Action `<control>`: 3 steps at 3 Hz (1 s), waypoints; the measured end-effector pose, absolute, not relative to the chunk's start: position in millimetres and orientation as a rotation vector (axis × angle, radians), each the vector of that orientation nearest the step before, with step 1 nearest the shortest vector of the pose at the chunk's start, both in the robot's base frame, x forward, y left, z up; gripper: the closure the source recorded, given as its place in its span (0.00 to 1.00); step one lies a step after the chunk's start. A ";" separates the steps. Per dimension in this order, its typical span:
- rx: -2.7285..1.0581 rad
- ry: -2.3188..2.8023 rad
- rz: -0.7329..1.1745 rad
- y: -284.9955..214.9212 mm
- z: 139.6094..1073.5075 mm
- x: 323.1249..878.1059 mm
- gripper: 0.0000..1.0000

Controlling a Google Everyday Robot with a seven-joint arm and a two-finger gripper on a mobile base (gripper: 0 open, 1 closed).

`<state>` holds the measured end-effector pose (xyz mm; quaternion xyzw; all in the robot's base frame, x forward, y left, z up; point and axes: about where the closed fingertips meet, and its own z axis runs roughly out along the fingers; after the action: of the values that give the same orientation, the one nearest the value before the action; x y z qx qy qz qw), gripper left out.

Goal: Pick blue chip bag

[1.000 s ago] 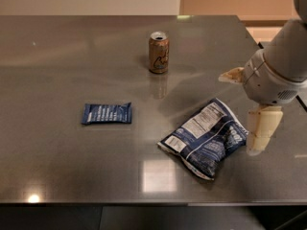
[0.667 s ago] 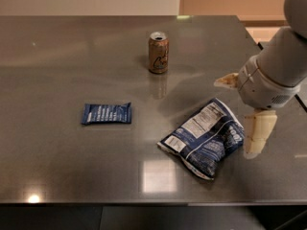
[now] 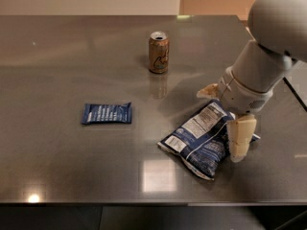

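A: Counter (image 3: 72, 47) finish?
B: Smooth brushed metal with a soft sheen. It carries bright light patches and a dim reflection of the can (image 3: 159, 52), which is shiny metal.
A: Blue chip bag (image 3: 201, 138)?
B: Crinkled glossy film with a matt white label panel. The small packet (image 3: 106, 113) is flatter, smoother film.
A: End effector (image 3: 221, 123)?
B: Near the counter's right edge, over the bag, with spread fingers in matt cream. The arm shell (image 3: 278, 13) is smooth grey plastic.
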<state>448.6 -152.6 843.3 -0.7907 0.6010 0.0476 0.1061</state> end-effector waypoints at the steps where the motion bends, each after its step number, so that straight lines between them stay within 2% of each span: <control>1: -2.353 1.753 0.155 -147.7 838.2 449.2 0.22; 3: -2.362 1.731 0.141 -149.0 842.5 448.1 0.68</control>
<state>448.1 -149.0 842.5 -0.8012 0.5871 0.0478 0.1050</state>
